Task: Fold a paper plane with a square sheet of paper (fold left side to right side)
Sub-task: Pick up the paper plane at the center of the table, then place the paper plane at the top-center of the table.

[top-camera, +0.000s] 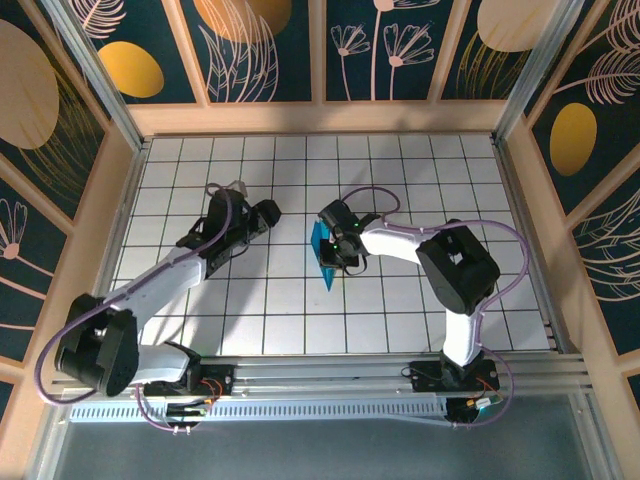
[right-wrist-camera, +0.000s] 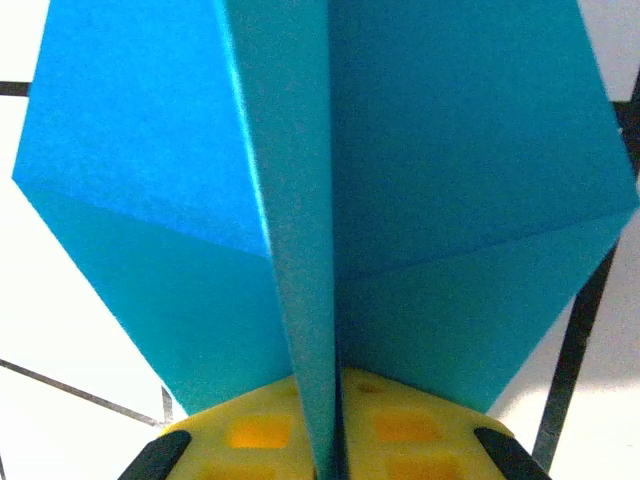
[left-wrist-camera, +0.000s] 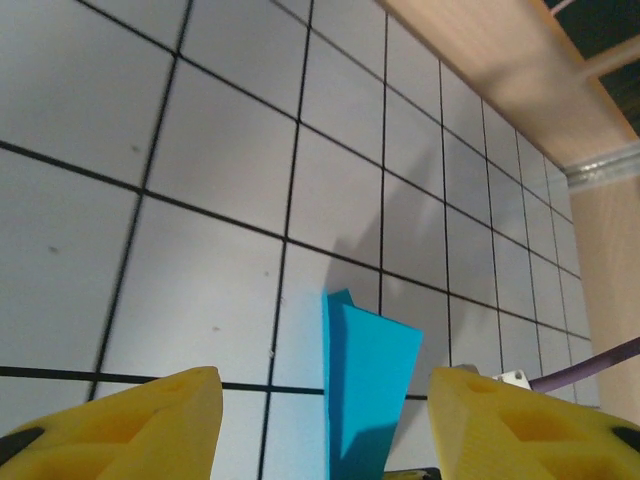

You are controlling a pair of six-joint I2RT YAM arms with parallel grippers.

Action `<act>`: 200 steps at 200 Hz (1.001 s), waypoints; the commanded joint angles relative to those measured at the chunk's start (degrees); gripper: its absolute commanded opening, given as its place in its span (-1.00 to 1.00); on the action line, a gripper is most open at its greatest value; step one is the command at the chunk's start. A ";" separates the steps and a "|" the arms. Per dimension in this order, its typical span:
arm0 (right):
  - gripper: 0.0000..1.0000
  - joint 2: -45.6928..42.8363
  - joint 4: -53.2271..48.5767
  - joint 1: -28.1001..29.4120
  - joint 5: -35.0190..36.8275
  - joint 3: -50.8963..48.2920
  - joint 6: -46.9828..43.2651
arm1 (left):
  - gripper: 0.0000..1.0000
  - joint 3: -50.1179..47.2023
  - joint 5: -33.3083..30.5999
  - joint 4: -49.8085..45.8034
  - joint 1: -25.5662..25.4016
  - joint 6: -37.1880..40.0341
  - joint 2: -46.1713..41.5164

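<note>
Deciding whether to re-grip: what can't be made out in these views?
Top external: the paper plane is too small to read its creases, and the right gripper overlaps its right edge.
Right wrist: its upper end is cut off by the top edge.
Left wrist: its lower end is cut off by the bottom edge, between the fingers of the left gripper.

Both your left arm (top-camera: 150, 285) and right arm (top-camera: 395, 240) wear smooth white shells between bulky black joints, with a thin purple cable (top-camera: 48, 365) looping along each down to a black base (top-camera: 190, 377). Your left pincer (top-camera: 270, 213) ends in bright yellow wedge-shaped fingers (left-wrist-camera: 130, 425) with black trim. Your right pincer (top-camera: 332, 243) has matching yellow fingers (right-wrist-camera: 255, 435) moulded with square recesses.
</note>
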 commanded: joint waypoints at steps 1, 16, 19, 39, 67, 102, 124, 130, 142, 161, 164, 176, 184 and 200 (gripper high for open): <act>-0.88 0.39 -3.76 0.70 3.43 2.71 1.93 | 0.20 -0.61 -8.74 -5.72 0.49 3.63 -5.15; -0.96 -0.28 -5.40 0.62 5.58 4.64 1.84 | 0.27 -0.86 -12.79 -7.73 0.58 5.25 -8.83; -0.97 -0.43 -5.85 0.61 6.00 5.20 1.73 | 0.28 -0.85 -13.42 -8.07 0.58 5.68 -9.48; -0.99 -0.08 -9.45 -0.30 8.77 9.56 0.17 | 0.38 -0.93 -17.38 -10.30 0.58 8.24 -13.54; -1.00 3.19 -14.88 -3.16 12.44 17.19 -3.45 | 0.53 -1.22 -21.98 -12.92 0.54 11.07 -17.88; -1.00 11.05 -22.69 -6.71 16.26 30.90 -8.33 | 0.64 -2.32 -24.68 -14.80 0.54 12.84 -21.41; -1.00 16.63 -27.71 -8.12 17.34 40.21 -10.29 | 0.65 -3.26 -24.81 -15.12 0.58 12.95 -22.32; -1.00 18.10 -28.70 -8.48 17.13 42.46 -10.60 | 0.66 -3.48 -24.73 -15.04 0.58 12.88 -22.41; -1.00 20.84 -30.67 -9.03 16.58 46.58 -10.96 | 0.66 -3.72 -24.54 -15.03 0.58 12.80 -22.27; -1.00 24.92 -33.20 -9.55 15.52 52.68 -11.04 | 0.66 -3.90 -24.07 -14.85 0.58 12.75 -21.95; -1.00 25.34 -33.42 -9.58 15.39 53.36 -11.07 | 0.66 -3.90 -24.00 -14.85 0.58 12.73 -21.90; -1.00 27.72 -34.53 -9.74 14.59 56.48 -11.08 | 0.66 -3.75 -23.66 -14.77 0.58 12.74 -21.55; -1.00 29.35 -35.31 -9.85 14.15 58.70 -10.99 | 0.67 -3.58 -23.41 -14.76 0.58 12.78 -21.24; -1.00 31.79 -36.68 -10.11 13.62 61.63 -10.81 | 0.67 -3.33 -22.77 -14.77 0.57 12.77 -20.77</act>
